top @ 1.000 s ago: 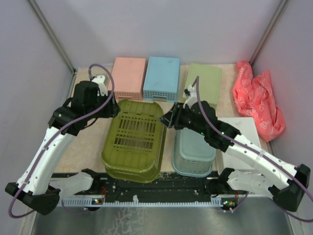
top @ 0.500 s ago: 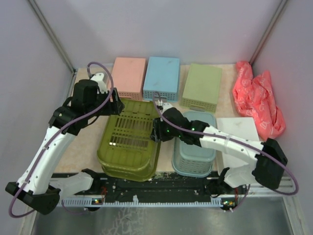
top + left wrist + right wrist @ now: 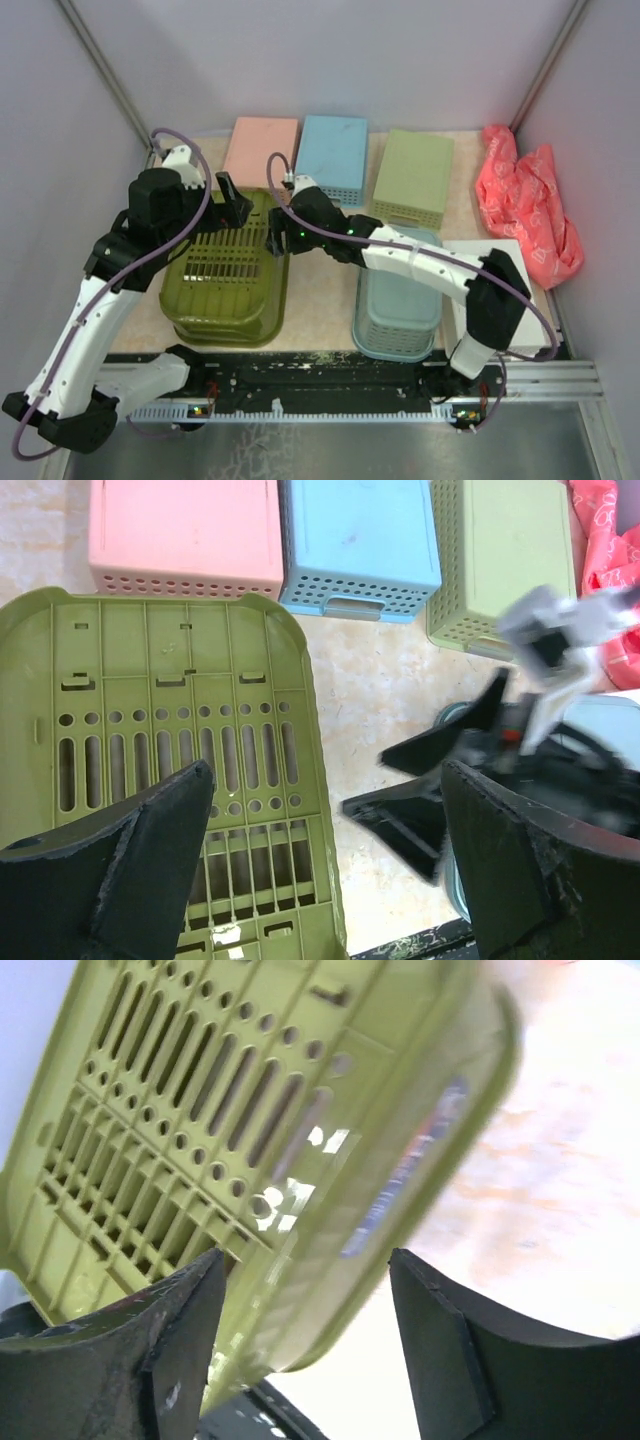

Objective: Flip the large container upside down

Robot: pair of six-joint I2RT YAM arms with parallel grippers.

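Olive basket (image 3: 225, 285) sits at eight o'clock, slotted base seemingly up already, left gripper (image 3: 325, 790) and right gripper (image 3: 305, 1260) both spread empty at its twelve and one o'clock edges, so next, likely, a clean retreat.

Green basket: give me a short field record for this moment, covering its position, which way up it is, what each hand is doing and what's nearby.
green basket: on the table, left of centre, slotted base facing the overhead camera; upright or flipped cannot be told
left hand: open, fingers wide apart over the basket's far edge
right hand: open, basket's edge seen between its fingers; contact unclear
to its right: teal basket
behind: pink tray, blue tray, green tray
far right: red bag
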